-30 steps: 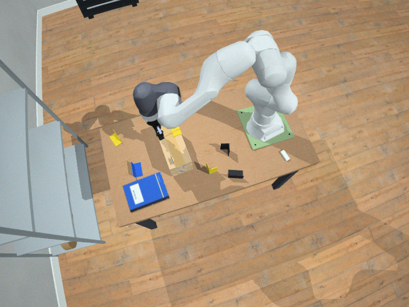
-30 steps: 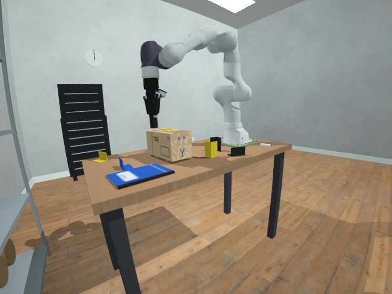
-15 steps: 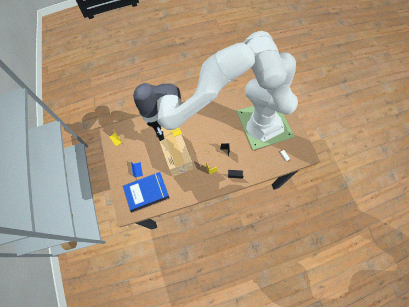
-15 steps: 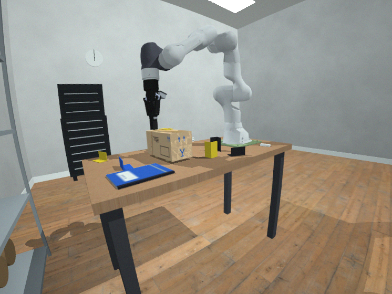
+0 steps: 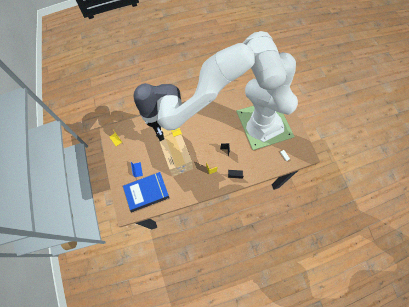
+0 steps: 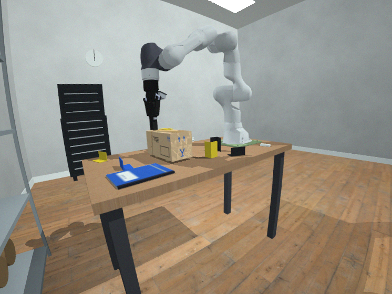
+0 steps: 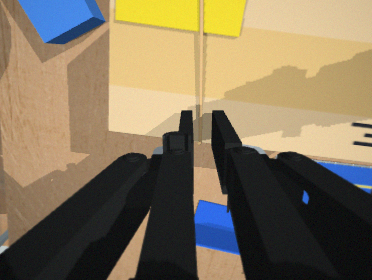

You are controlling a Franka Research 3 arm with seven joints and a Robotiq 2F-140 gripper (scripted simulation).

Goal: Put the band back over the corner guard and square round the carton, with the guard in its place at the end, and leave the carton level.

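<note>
The brown carton (image 5: 176, 153) lies level on the table, and it also shows in the side view (image 6: 169, 145). A yellow corner guard (image 5: 176, 132) sits on its far top edge and appears at the top of the wrist view (image 7: 180, 15). A thin tan band (image 7: 201, 75) runs along the carton top, over the guard. My gripper (image 5: 160, 134) points down at the carton's far left edge, with the fingertips nearly shut. A narrow gap between the fingertips straddles the band line. I cannot see the fingers pinching the band.
On the table lie a blue book (image 5: 146, 192), a blue guard (image 5: 136, 169), loose yellow guards (image 5: 115, 138) (image 5: 211, 169), two black guards (image 5: 225, 148) (image 5: 235, 173) and a white block (image 5: 284, 155). A shelf rack stands to the left.
</note>
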